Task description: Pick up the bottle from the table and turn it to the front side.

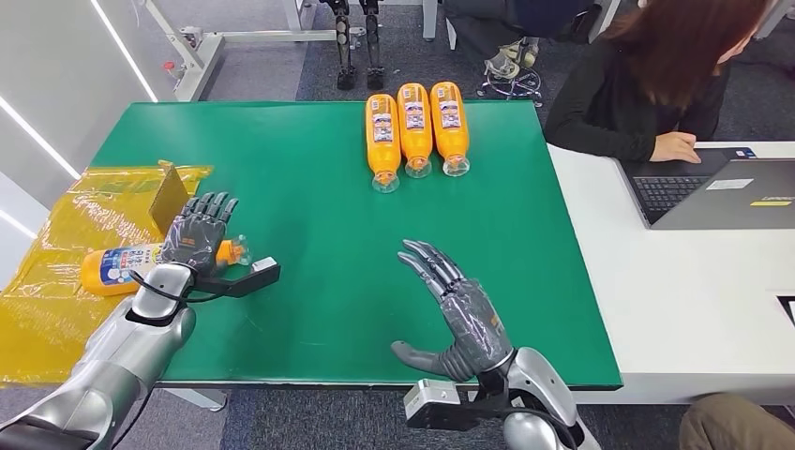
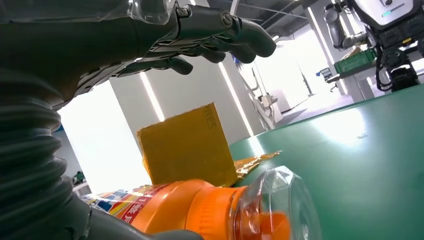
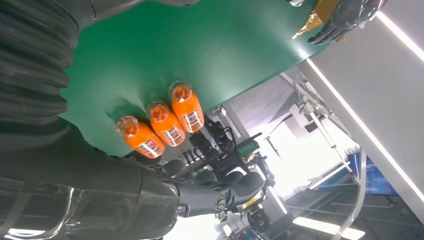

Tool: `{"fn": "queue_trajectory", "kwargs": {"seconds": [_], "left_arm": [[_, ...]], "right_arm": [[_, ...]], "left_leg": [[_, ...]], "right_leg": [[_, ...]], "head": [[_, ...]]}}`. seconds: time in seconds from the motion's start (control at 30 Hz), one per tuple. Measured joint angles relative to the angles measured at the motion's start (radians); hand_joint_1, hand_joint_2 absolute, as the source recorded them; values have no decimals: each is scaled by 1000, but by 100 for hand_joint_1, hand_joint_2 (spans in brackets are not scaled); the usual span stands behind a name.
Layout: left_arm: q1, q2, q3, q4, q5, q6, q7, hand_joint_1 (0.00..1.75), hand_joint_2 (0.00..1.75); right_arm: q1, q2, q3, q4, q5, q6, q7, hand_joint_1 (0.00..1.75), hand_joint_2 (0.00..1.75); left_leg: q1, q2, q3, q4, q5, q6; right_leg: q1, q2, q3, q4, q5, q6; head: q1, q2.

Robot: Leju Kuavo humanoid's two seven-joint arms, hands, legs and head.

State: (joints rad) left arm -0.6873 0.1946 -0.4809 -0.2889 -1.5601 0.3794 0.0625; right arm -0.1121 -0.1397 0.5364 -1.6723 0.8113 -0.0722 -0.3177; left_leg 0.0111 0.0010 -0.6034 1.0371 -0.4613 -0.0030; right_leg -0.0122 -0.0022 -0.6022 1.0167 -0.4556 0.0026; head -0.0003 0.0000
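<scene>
Currently the orange plastic bottle with a clear cap (image 1: 127, 264) lies at the green table's (image 1: 309, 281) left edge, under the left hand (image 1: 197, 234), fingers spread above it. A closing grasp is judged next; the right hand (image 1: 455, 314) is held spread.

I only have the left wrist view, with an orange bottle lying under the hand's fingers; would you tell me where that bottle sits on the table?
Observer: The bottle lies on its side at the left edge of the green table, its body on a yellow plastic sheet, with the left hand above its neck.
Operator: Thank you. Are there other bottles about?
Observer: Yes, three more orange bottles lie side by side at the far edge, caps toward the robot.
Operator: And where is the right hand?
Observer: The right hand is over the near part of the table, fingers spread, holding nothing.
</scene>
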Motion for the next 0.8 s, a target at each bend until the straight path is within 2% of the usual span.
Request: {"fn": "queue_trajectory", "kwargs": {"seconds": [0.13,0.2,0.33,0.43,0.57,0.6,0.7,0.73,0.8], "left_arm": [[0,-1,5,0,26,66,-16,0,175],[0,-5,18,0,63,122,-55,0,175],[8,-39,87,-12,216,231,-229,0,175],[24,-70,146,-44,341,252,-374,0,175],[31,-78,161,-56,370,251,-405,0,175],[47,-87,176,-84,410,236,-439,0,175],[211,-121,226,-380,734,59,-593,0,175],[263,-124,228,-479,832,-5,-620,0,175],[303,-124,227,-562,919,-64,-640,0,175]], "right_arm": [[4,-22,0,2,-21,-28,-6,0,175],[11,-32,0,1,-23,-48,0,0,175],[38,-51,-6,-7,-30,-93,14,0,175],[57,-66,-16,-17,-47,-117,13,0,175],[63,-71,-19,-19,-52,-124,11,0,175],[70,-76,-25,-23,-60,-130,4,0,175],[120,-116,-80,-55,-121,-172,-38,0,175],[132,-128,-98,-64,-141,-182,-50,0,175],[139,-135,-116,-71,-162,-188,-60,0,175]], "left_leg": [[0,0,0,0,0,0],[0,0,0,0,0,0],[0,0,0,0,0,0],[-1,-1,0,0,0,0],[-1,-1,0,0,0,0],[-1,0,0,0,0,0],[-1,1,0,0,-1,1],[-1,1,0,0,-1,0],[-1,1,0,0,-1,0]], "right_leg": [[0,0,0,0,0,0],[0,0,0,0,0,0],[0,-1,0,0,0,0],[0,-1,0,-1,0,0],[-1,-1,0,-1,0,0],[-1,0,0,-1,0,0],[-1,1,0,-1,0,0],[-1,1,0,-1,0,0],[-1,1,0,-1,0,0]], "head": [[0,0],[0,0],[0,0],[0,0],[0,0],[0,0],[0,0],[0,0],[0,0]]}}
